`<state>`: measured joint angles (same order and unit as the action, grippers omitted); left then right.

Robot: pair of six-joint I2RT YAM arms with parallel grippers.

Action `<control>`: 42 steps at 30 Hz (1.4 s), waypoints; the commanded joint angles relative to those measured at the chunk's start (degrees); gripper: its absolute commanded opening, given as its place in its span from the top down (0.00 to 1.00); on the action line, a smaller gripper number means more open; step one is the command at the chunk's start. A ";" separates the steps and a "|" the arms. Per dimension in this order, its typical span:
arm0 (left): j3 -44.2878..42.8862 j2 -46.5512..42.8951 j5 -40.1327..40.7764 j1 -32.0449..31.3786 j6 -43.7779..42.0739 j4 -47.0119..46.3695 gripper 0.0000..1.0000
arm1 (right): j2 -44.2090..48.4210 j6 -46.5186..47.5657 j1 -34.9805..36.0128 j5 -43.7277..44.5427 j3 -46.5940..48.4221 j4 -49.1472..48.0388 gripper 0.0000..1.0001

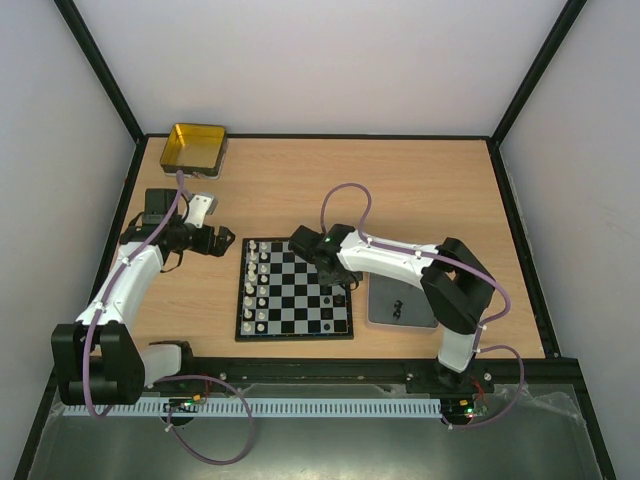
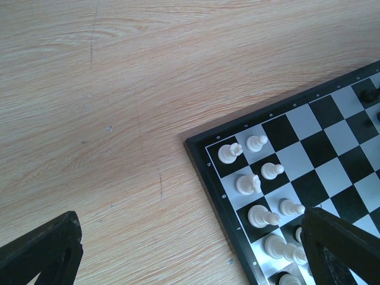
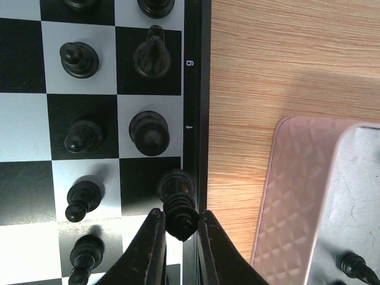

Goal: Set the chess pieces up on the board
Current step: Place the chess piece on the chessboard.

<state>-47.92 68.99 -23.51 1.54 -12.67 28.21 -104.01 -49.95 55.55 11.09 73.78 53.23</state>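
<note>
Right wrist view: the right gripper point(image 3: 181, 215) is pinched narrowly on a black piece point(image 3: 177, 190) over an edge square at the right rim of the board point(image 3: 190, 119) (whether its base touches the square is hard to tell). The left gripper point(image 2: 191, 217) hangs spread wide and empty off the board's left edge, near the white pieces point(image 2: 249, 184). The board lies on a wooden table point(image 1: 420, 180), a grey tray point(image 1: 380, 315) just beside it, a gold tin point(image 1: 195, 148) at the far left corner, white walls point(image 1: 320, 60) around.
</note>
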 commanded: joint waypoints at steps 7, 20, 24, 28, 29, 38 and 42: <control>-0.51 -1.00 0.00 -0.11 -0.34 0.62 0.01 | -1.00 -0.32 1.45 0.20 1.71 -0.66 0.89; -0.45 -1.14 -0.01 -0.05 -0.34 0.62 0.01 | -1.50 -0.23 1.58 0.38 1.52 -0.87 0.89; -0.51 -1.03 -0.07 -0.05 -0.37 0.58 0.01 | -1.44 -0.19 1.68 0.35 1.27 -0.85 0.89; -0.51 -0.90 -0.09 -0.04 -0.32 0.67 0.01 | -1.08 -0.14 1.68 0.29 1.15 -0.56 0.89; -0.52 -0.83 -0.12 -0.05 -0.38 0.63 0.01 | -0.83 -0.14 1.71 0.20 1.18 -0.31 0.89; -0.60 -0.76 -0.06 -0.04 -0.43 0.62 0.01 | 1.43 -1.06 2.83 -0.37 -0.08 0.56 0.90; -0.64 -0.68 -0.06 -0.05 -0.36 0.62 0.01 | 2.35 -1.63 3.31 -0.37 -0.62 0.72 0.90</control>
<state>-47.92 68.86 -23.51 1.54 -12.67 28.21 -104.14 -50.35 58.11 9.80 74.15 52.10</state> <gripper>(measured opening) 0.994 0.102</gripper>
